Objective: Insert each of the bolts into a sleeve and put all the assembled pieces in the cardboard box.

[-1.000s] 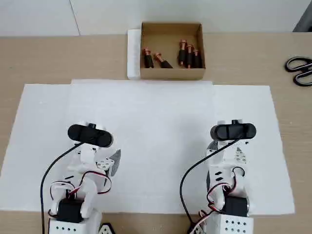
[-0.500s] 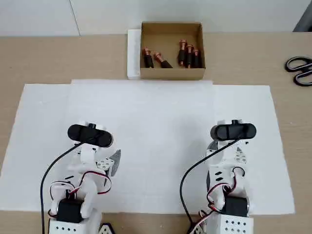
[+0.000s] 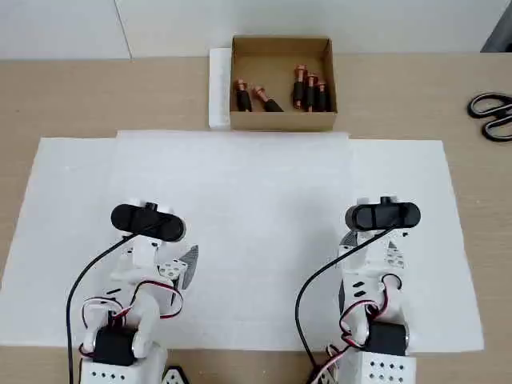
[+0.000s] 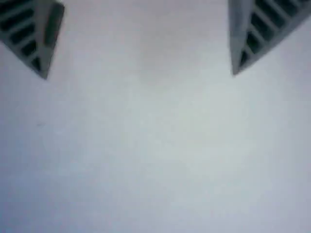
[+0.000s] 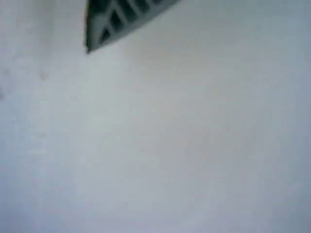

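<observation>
Left jaws: parted, gripping nothing, over the white foam sheet [image 4: 155, 155].
Right jaws: can't tell their state.
Bolts in sleeves [image 3: 308, 90]: five (copper-headed), lying in the cardboard box [image 3: 282, 48] at the table [image 3: 80, 96] far side.

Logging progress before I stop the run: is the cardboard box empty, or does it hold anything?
Not empty. Five pieces lie on the floor of the box, two close together and three in a second cluster.
</observation>
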